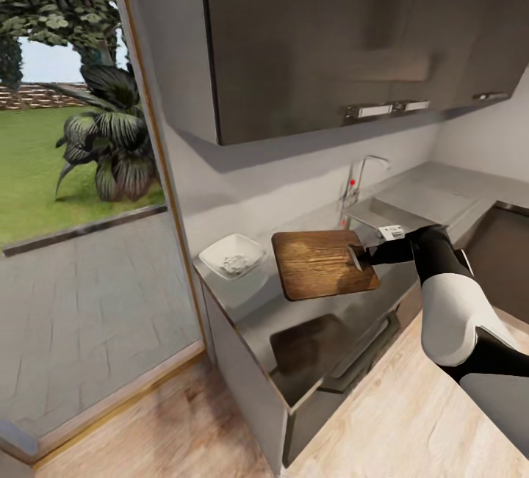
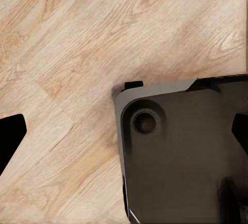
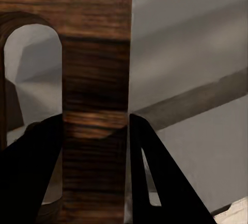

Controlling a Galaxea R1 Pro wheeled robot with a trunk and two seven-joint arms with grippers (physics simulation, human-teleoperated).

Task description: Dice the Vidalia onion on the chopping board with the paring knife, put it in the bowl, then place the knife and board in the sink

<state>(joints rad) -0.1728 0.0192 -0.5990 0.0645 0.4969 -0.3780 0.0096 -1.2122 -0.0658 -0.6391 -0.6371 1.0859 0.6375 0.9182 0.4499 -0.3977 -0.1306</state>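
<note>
Right gripper (image 1: 358,258): its fingers (image 3: 155,172) pinch the handle end of the chopping board (image 1: 323,263), one in the slot and one at the outer edge. The board is raised above the table (image 1: 253,309), between the bowl (image 1: 233,255) of diced onion (image 1: 236,263) and the sink (image 1: 400,208). Left gripper's finger state: cannot tell.

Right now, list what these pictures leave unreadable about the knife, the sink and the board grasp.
- Paring knife: none can be picked out.
- Sink basin: head view, its inside is hidden behind the right arm and the near rim.
- Chopping board: whether it is lifted or resting cannot be told; in the right wrist view the jaws flank its handle end.
- Bowl contents: small white bits, too small to identify.
</note>
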